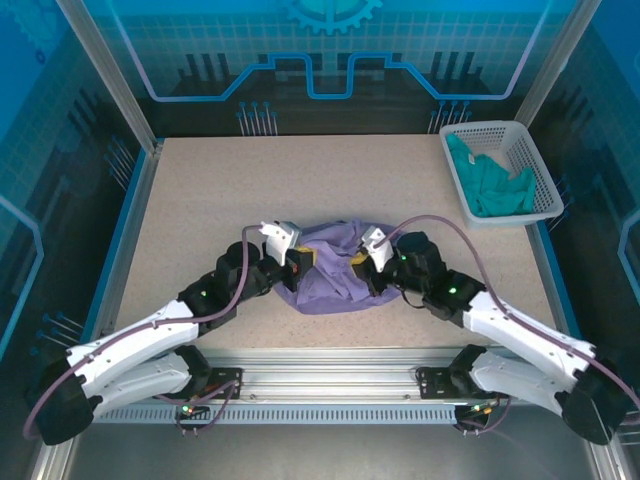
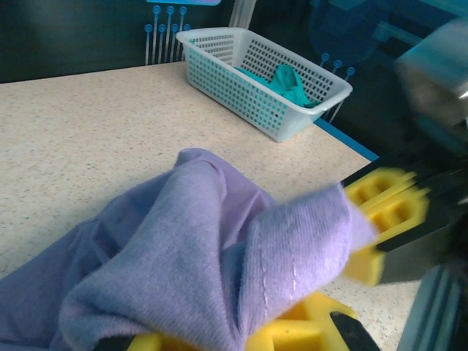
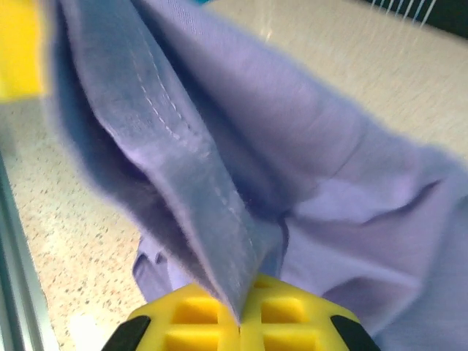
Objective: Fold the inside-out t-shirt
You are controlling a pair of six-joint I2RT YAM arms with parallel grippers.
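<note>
The inside-out t-shirt (image 1: 330, 272) is a lavender-purple bundle, bunched on the table near its front edge between the two arms. My left gripper (image 1: 300, 260) is shut on the shirt's left side; in the left wrist view a stitched hem of the t-shirt (image 2: 219, 270) drapes over the yellow fingers (image 2: 292, 333). My right gripper (image 1: 358, 260) is shut on the shirt's right side; in the right wrist view a seamed fold of the t-shirt (image 3: 219, 183) is pinched between the closed yellow fingers (image 3: 197, 322). The right gripper's yellow tip (image 2: 384, 212) appears blurred in the left wrist view, close to the hem.
A white plastic basket (image 1: 530, 160) stands at the back right corner of the table, with a teal-green garment (image 1: 495, 185) in it; the basket (image 2: 241, 80) also appears in the left wrist view. Speckled tabletop (image 1: 250, 180) lies behind the shirt. Enclosure walls ring the table.
</note>
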